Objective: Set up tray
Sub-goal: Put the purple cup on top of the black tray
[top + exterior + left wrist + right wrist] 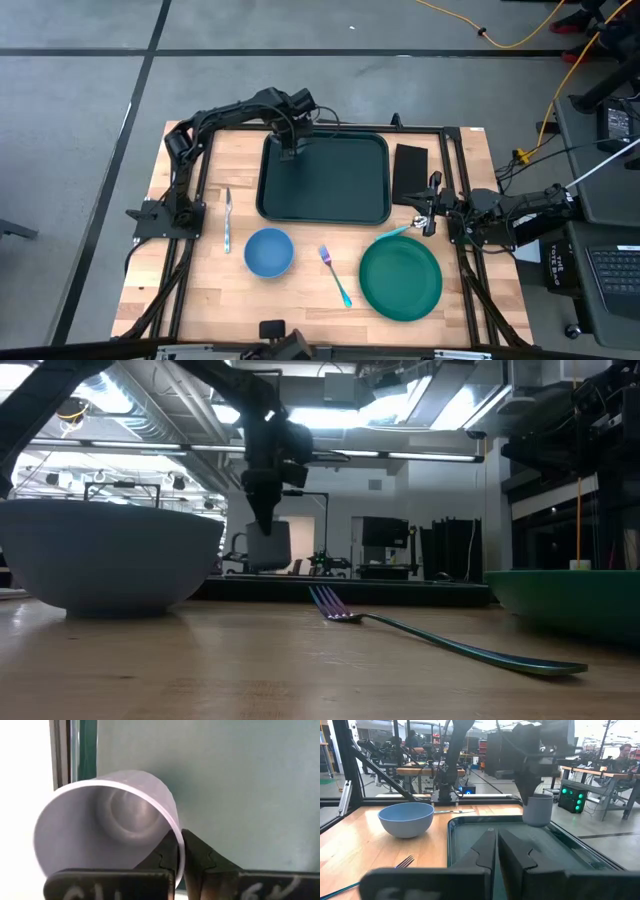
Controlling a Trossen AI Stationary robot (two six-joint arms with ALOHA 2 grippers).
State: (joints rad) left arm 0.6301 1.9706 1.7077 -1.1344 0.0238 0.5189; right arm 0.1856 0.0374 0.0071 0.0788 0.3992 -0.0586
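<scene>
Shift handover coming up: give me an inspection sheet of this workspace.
Surface: wooden table, black frame rails along its edges.
Job's things: tray at the far middle; pale cup held over its far left corner.
Clutter: blue bowl, green plate, fork, second utensil, black napkin.
Grippers: left gripper shut on the cup's rim; right gripper shut, empty, at the table's right edge.
Cables: yellow cord on the floor.
Surroundings: workbenches, people in the background.

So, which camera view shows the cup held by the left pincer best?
The left wrist view: the cup fills it, its rim clamped by the left pincer over the tray. The right wrist view shows its whole outside, farther off. In the high view the arm hides it; the low view shows it hanging from the left pincer.
</scene>
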